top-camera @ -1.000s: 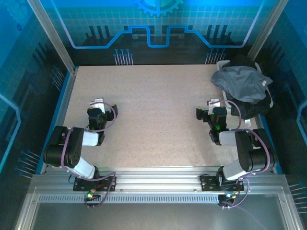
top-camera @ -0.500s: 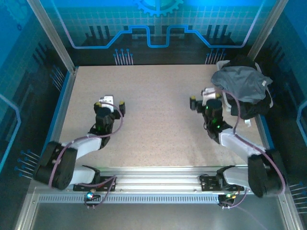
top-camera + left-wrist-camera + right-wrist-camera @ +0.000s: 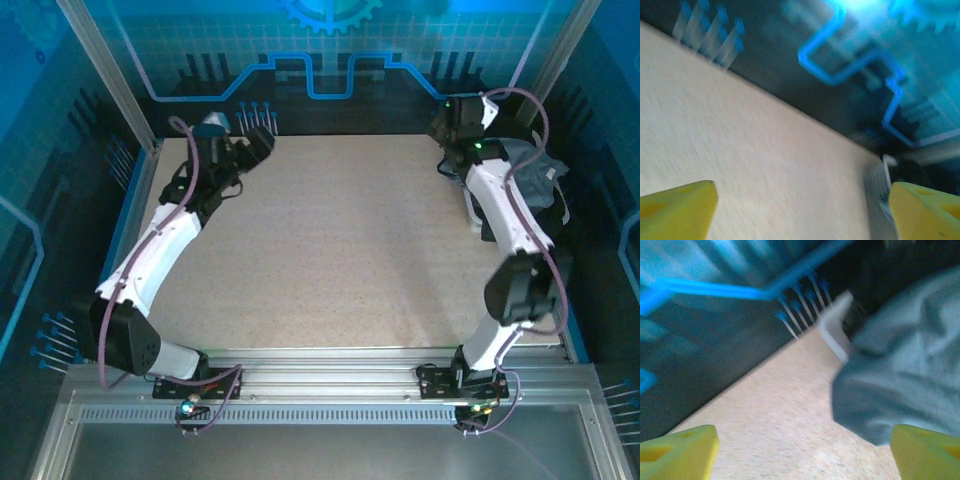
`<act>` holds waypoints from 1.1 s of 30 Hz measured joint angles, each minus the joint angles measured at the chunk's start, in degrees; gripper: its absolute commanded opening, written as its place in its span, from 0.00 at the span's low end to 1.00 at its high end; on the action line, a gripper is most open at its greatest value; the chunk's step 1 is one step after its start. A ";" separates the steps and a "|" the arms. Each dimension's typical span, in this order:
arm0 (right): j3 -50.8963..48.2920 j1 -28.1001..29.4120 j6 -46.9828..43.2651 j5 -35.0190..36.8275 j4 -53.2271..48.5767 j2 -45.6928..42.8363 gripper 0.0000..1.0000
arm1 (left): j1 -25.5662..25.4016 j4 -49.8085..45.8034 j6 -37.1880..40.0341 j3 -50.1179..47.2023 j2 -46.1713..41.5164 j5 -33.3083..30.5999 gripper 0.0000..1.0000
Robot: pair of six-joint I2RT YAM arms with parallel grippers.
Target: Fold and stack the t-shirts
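Left arm (image 3: 160,240) and right arm (image 3: 505,215) have reached far across the table (image 3: 340,250), jaws wide apart, empty, right near blue-grey t-shirt (image 3: 900,375).

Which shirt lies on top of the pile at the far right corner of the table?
The blue-grey shirt. It is draped over the black shirt, whose dark cloth peeks out beneath it.

1. Setting: an enclosed robot test cell, laboratory type.
2. At 6 o'clock: slotted aluminium rail (image 3: 330,388) carrying two bolted arm bases (image 3: 195,376).
3. At 12 o'clock: back panel (image 3: 200,50) printed with blue circuit lines and a gear motif (image 3: 330,12).
4. At 9 and 3 o'clock: angled metal frame posts (image 3: 108,75) flank a speckled beige table top (image 3: 330,250).
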 measured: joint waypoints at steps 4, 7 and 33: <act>1.86 -3.04 4.42 -0.42 -7.08 7.23 0.70 | -2.56 -2.56 -3.58 -0.26 0.26 6.97 0.69; 5.73 -4.94 6.78 -1.73 -11.28 11.96 0.60 | -3.30 -2.62 -5.77 -1.97 -1.29 10.05 0.61; 12.74 9.70 -7.48 6.71 3.13 -16.65 0.00 | -3.28 -7.72 -6.45 -4.37 -3.76 10.23 0.33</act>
